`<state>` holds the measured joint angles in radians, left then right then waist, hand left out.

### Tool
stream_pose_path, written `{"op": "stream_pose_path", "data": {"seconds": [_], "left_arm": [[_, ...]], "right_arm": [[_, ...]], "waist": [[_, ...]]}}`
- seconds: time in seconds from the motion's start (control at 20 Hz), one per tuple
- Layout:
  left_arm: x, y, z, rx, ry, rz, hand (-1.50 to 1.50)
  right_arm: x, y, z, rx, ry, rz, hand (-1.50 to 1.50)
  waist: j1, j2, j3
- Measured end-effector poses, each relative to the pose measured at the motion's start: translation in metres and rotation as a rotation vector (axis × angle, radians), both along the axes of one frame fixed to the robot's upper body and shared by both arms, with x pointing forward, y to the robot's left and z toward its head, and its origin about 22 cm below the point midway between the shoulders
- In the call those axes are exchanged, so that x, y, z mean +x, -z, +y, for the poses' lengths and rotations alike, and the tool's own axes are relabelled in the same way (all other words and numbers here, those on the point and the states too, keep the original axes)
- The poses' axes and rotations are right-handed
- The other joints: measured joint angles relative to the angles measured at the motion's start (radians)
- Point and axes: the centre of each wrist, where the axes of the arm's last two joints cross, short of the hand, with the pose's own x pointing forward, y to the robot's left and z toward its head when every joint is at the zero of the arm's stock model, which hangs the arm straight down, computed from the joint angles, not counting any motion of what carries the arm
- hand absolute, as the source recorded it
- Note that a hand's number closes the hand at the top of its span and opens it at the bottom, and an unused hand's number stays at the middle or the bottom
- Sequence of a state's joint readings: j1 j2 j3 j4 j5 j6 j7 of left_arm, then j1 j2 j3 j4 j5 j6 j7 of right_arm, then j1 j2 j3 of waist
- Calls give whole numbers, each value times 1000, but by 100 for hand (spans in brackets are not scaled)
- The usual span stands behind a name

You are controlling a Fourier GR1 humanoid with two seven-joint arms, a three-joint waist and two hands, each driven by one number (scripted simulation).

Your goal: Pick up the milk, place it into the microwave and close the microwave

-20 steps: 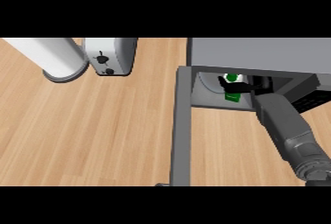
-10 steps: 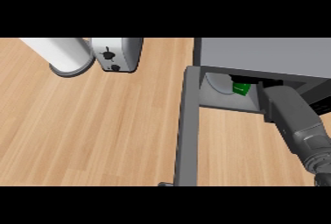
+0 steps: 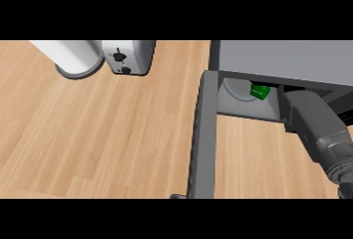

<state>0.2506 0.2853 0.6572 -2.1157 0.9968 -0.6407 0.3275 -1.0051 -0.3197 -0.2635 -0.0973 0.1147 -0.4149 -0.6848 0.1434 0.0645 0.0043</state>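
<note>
Already the milk carton [image 3: 259, 91] sits inside the microwave [image 3: 289, 58]; its door [image 3: 201, 140] stands open, unclosed. Right forearm reaches in, fingers hidden—cannot tell.

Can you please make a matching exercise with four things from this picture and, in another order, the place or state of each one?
Things:
1. milk
2. microwave door
3. toaster
4. right forearm

Places or states:
A. swung open over the counter
B. top left, beside a white cylinder
C. inside the microwave cavity
D. reaching into the microwave from the lower right

Pairs: 1-C, 2-A, 3-B, 4-D
</note>
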Motion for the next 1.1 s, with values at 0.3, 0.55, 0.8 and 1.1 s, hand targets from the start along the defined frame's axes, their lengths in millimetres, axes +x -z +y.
{"op": "stream_pose_path", "data": {"seconds": [0.3, 0.55, 0.8, 1.1], "left_arm": [[5, -1, 1, 5, 9, -4, -150], [8, -3, 2, 21, 4, -5, -150], [9, -6, 4, 51, 2, -3, -150], [14, -7, 4, 75, 9, -6, -150]], "right_arm": [[-1, 0, -6, 13, 42, -6, 150], [-1, -2, -8, 20, 54, -15, 150], [4, -16, -19, 7, 75, -33, 150], [5, -21, -23, -32, 108, -38, -150]], "waist": [[17, 3, -3], [22, 8, -4], [42, 23, 3], [52, 35, 2]]}}
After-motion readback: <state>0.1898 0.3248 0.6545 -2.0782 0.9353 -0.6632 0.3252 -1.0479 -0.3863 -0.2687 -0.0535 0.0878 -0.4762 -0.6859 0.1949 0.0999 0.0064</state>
